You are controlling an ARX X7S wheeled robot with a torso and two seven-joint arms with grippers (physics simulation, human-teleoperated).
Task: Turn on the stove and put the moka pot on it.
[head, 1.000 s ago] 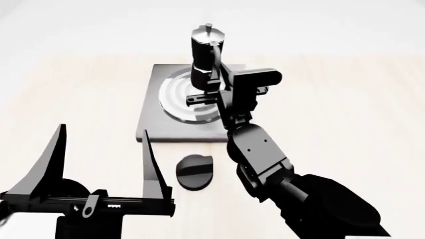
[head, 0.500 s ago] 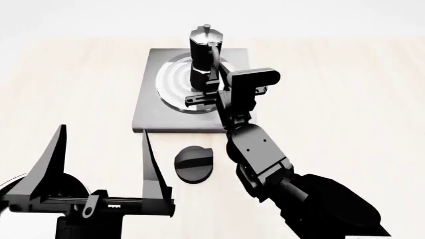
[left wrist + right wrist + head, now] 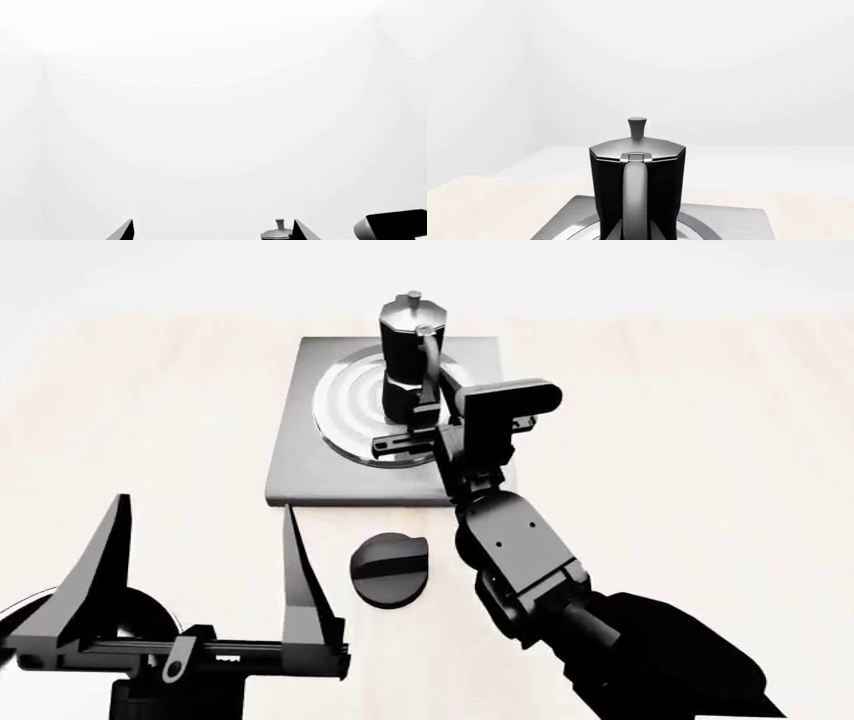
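Observation:
The moka pot (image 3: 406, 350), black with a silver lid, stands upright on the ring burner of the grey stove (image 3: 291, 465). My right gripper (image 3: 427, 418) is at the pot's near side, its jaws closed on the side handle. In the right wrist view the pot (image 3: 637, 172) fills the middle, with the handle between my fingers and the stove (image 3: 740, 220) under it. The round black knob (image 3: 391, 570) lies on the table in front of the stove. My left gripper (image 3: 207, 570) is open and empty, near left of the knob. The left wrist view shows its fingertips (image 3: 127, 231) and the pot's lid (image 3: 277, 232).
The light wooden table (image 3: 694, 440) stretches to both sides of the stove. White walls stand behind it. My right forearm (image 3: 534, 560) reaches over the table right of the knob. Part of my right arm shows in the left wrist view (image 3: 393, 225).
The stove and knob have shifted up in the head view while both arms kept their places. The pot now stands nearer the burner's middle than its far edge.

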